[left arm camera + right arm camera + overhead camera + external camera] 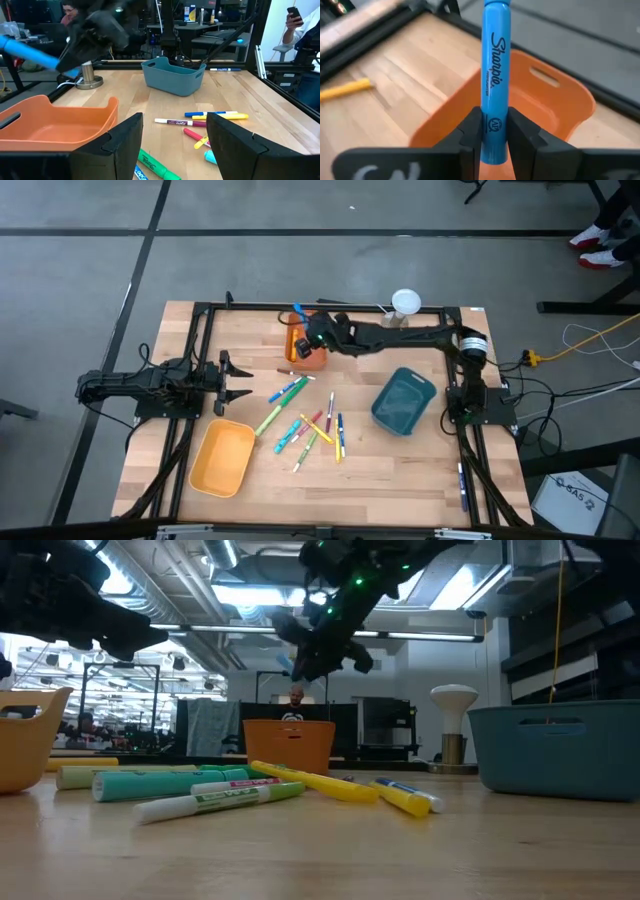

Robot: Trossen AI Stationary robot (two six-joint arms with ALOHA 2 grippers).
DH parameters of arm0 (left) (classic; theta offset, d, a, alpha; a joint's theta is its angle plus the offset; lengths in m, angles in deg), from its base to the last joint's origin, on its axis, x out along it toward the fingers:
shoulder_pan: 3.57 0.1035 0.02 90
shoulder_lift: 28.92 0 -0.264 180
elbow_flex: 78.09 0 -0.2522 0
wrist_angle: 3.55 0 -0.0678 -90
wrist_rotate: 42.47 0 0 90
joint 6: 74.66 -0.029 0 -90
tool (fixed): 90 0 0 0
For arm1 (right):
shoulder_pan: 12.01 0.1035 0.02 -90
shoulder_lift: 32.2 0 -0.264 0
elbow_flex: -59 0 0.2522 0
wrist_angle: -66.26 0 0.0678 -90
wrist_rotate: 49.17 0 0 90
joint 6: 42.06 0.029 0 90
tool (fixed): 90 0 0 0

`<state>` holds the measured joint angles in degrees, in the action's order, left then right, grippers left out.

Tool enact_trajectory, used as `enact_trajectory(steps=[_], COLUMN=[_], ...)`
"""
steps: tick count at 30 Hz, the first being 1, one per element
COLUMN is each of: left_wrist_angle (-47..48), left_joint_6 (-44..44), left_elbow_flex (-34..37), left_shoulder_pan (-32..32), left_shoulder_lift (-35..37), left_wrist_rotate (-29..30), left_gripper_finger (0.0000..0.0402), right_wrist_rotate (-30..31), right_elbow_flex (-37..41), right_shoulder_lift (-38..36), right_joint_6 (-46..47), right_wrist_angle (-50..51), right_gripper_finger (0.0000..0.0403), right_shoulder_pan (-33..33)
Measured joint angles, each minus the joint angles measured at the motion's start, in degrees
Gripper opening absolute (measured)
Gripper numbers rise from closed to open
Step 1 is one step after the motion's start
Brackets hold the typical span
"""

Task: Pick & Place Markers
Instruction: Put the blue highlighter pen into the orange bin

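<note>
Several markers (310,428) in green, blue, yellow and pink lie loose on the wooden table between the bins; they also show in the low view (250,790). My right gripper (304,330) reaches in from the right over the orange bin (308,352) and is shut on a blue marker (495,65). In the low view it hangs (322,635) above that bin (290,745). My left gripper (172,145) waits open at the table's left side (235,380), touching nothing, level with the orange bin (55,125). My right gripper pinches the blue marker between its two fingers (470,132) on the barrel just below the printed lettering (495,122). The marker lies across the fingers and sticks out well to the side, toward the far edge. It is lifted clear, slanting over the orange bin (545,100).
A yellow bin (225,458) sits near the front left and a teal bin (403,400) at the right. A white knob on a metal stand (405,303) stands at the far edge. A black frame (330,308) borders the table. People show beyond the table (295,25).
</note>
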<state>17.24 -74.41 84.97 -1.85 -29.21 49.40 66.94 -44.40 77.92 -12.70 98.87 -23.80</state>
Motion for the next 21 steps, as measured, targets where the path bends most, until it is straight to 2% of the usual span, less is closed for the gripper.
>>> enact_trajectory(steps=[6, 12, 15, 21], left_wrist_angle=[0.0, 0.0, 0.0, 0.0], left_joint_6=[0.0, 0.0, 0.0, 0.0], left_elbow_flex=[0.0, 0.0, 0.0, 0.0], left_shoulder_pan=[0.0, 0.0, 0.0, 0.0], left_shoulder_lift=[0.0, 0.0, 0.0, 0.0], left_wrist_rotate=[0.0, 0.0, 0.0, 0.0], left_gripper_finger=[0.0214, 0.0214, 0.0214, 0.0214], right_wrist_rotate=[-6.1, -13.6, -14.5, -14.8], right_elbow_flex=[-9.3, -10.5, -10.4, -10.4], right_shoulder_lift=[5.2, 7.3, 7.7, 8.2], right_joint_6=[1.5, 4.4, 5.4, 4.5], right_wrist_angle=[13.6, 17.8, 20.5, 19.7], right_gripper_finger=[0.0069, 0.0072, 0.0076, 0.0077], right_shoulder_pan=[-2.1, -3.1, -3.5, -3.5])
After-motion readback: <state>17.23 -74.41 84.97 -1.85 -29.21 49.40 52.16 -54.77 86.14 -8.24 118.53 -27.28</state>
